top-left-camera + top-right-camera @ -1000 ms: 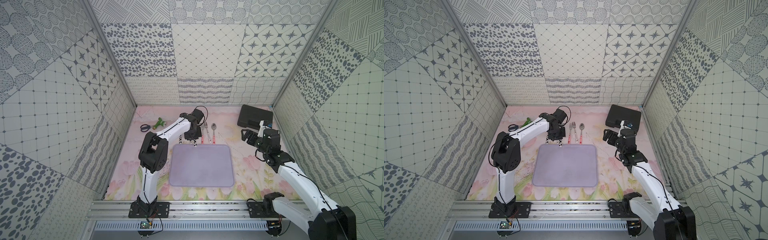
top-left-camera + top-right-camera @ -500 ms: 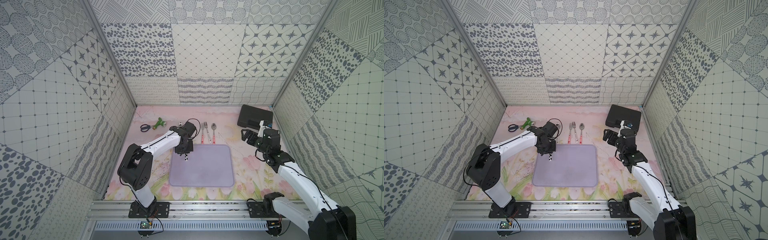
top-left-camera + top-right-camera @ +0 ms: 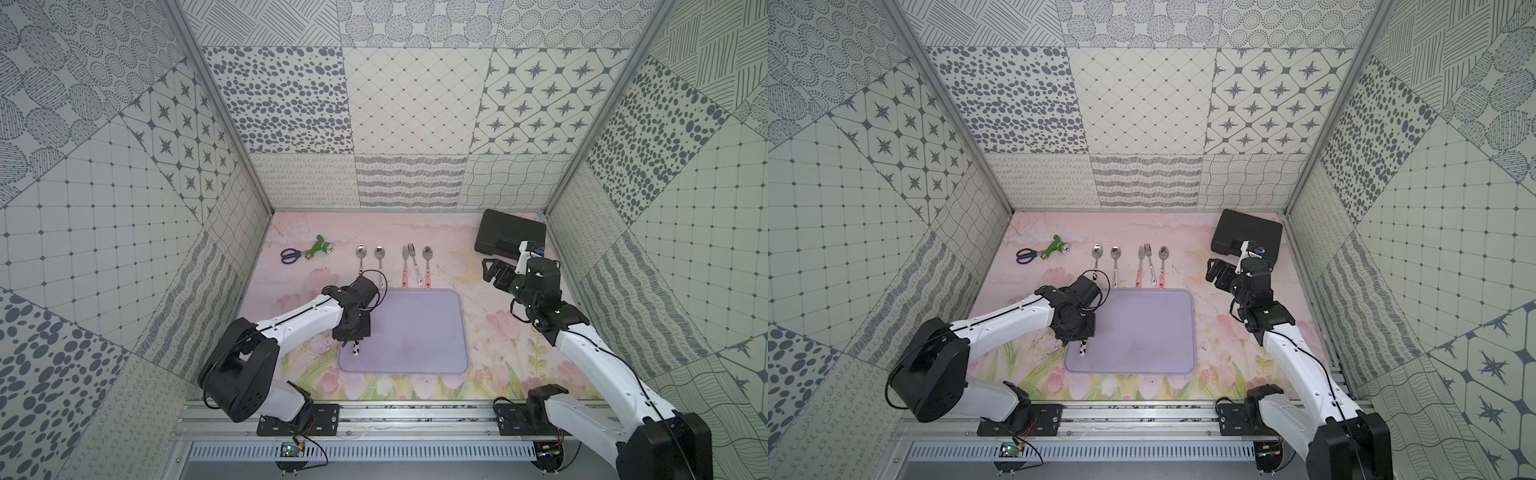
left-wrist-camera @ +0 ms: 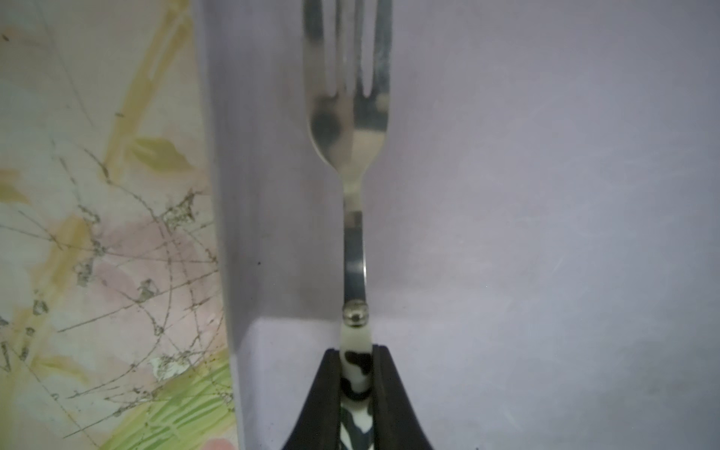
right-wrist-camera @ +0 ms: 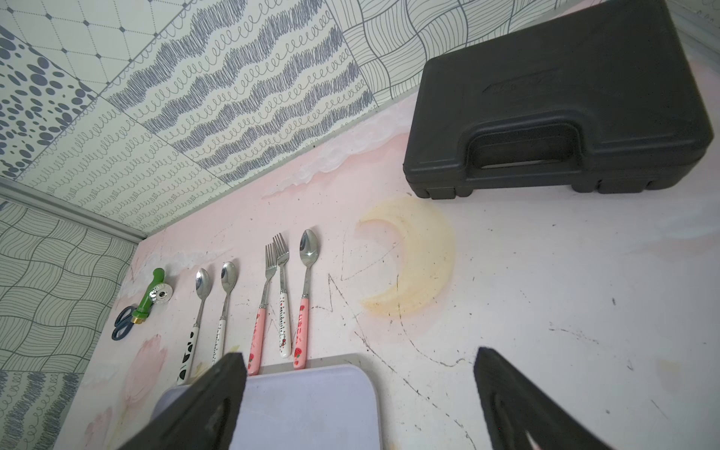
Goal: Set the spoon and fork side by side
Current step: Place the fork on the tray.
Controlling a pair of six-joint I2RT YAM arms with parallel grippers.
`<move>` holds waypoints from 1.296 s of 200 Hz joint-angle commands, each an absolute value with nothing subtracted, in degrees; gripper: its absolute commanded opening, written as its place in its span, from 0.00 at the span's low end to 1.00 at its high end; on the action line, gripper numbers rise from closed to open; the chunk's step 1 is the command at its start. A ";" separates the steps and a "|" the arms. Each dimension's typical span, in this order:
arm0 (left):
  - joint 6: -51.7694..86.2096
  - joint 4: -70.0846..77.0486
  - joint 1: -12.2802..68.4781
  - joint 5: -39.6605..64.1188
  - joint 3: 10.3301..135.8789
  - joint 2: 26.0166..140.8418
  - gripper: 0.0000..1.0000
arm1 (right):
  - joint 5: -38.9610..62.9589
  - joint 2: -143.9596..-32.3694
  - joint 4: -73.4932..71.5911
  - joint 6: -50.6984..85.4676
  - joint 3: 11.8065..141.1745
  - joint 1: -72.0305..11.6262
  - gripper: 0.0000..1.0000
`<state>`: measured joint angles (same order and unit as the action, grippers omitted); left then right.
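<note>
The left gripper (image 4: 357, 350) is clamped on the black-and-white handle of the fork (image 4: 348, 117). The prongs point straight ahead of it over the purple mat (image 4: 545, 195) (whether they touch the mat, I cannot tell), and the mat's edge runs just beside them. Well ahead of this gripper, past the mat, the spoon (image 3: 360, 253) with a matching handle lies in a row of cutlery. The right gripper (image 5: 357, 353) hangs with jaws spread wide, holding nothing, with a black case (image 5: 565, 97) just beyond it.
</note>
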<state>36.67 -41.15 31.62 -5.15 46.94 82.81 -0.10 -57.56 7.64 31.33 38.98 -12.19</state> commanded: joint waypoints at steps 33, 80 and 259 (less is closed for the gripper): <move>39.59 -40.96 32.54 -7.14 41.61 78.64 0.00 | -0.59 -58.43 5.71 31.61 38.14 -12.48 0.97; 39.53 -41.05 32.52 -7.47 40.69 79.62 0.00 | -0.62 -58.28 5.71 31.55 38.14 -12.48 0.97; 38.62 -41.64 32.67 -5.06 44.38 75.64 0.35 | -0.81 -58.19 5.71 31.42 38.14 -12.48 0.97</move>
